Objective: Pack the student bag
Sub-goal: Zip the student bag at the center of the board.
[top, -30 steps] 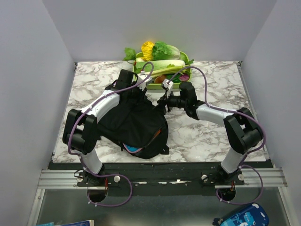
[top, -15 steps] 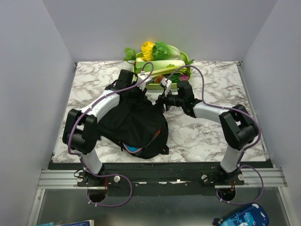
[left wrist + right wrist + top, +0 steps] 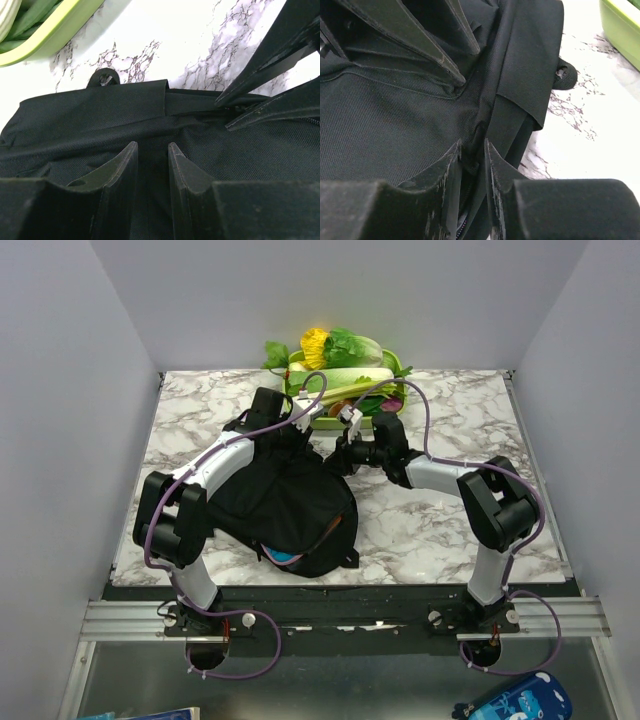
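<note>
Since a second ago, leftward swing of right arm [image 3: 435,472], elbow drawn in, right fingers [image 3: 451,167] brought onto bag [image 3: 285,500] at its far right edge and narrowed from wider apart. No change at left arm [image 3: 215,465]. Now clenched on a fold of black cloth beside the bag's edge flap, those right fingers, with a bit of zip [image 3: 461,229] just visible below them in right wrist view. Likewise nipped close on bag cloth, left fingers [image 3: 127,165], creases running toward their tips, facing right fingers across the same far edge, tips near but apart. Bag lying on marble desk [image 3: 430,530], left of middle, between the two arms and partly under left arm, with blue item [image 3: 287,558] showing at its near rim. Small black loop [image 3: 94,79] at bag's far edge, flat on desk. Just beyond, green tray [image 3: 60,27] of vegetables at desk's far side.
</note>
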Motion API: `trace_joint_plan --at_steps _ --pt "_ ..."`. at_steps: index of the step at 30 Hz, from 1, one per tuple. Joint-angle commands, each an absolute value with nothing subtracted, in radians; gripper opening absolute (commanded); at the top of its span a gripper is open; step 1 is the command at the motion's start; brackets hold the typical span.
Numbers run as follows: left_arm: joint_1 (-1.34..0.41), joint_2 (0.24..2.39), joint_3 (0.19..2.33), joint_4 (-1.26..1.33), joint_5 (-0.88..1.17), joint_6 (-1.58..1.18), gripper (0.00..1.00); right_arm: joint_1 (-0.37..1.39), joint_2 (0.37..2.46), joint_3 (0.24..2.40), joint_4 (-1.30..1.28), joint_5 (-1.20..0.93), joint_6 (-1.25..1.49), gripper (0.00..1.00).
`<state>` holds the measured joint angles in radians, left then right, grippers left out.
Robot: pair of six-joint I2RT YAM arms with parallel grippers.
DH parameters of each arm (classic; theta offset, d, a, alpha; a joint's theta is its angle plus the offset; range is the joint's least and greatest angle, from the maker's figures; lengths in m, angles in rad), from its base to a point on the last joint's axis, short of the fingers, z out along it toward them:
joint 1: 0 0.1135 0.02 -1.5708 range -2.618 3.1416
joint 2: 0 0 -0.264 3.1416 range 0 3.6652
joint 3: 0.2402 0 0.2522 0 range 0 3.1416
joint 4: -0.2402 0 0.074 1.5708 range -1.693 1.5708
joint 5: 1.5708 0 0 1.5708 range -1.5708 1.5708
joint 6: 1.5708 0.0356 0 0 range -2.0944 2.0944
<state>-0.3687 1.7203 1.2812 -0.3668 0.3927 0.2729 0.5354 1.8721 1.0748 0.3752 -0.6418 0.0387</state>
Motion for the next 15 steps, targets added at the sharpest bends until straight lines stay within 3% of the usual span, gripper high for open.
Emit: trace_joint_plan --at_steps 1,7,15 --pt "-0.354 1.689 1.275 -0.376 0.351 0.290 0.38 0.537 1.885 1.094 0.417 -0.657 0.063 0.27" --pt "-0.354 1.684 1.269 -0.374 0.356 0.291 0.38 0.529 1.873 1.091 0.428 -0.626 0.084 0.01" --pt "-0.354 1.683 1.264 -0.376 0.351 0.295 0.38 0.517 1.844 1.065 0.434 -0.574 0.117 0.01"
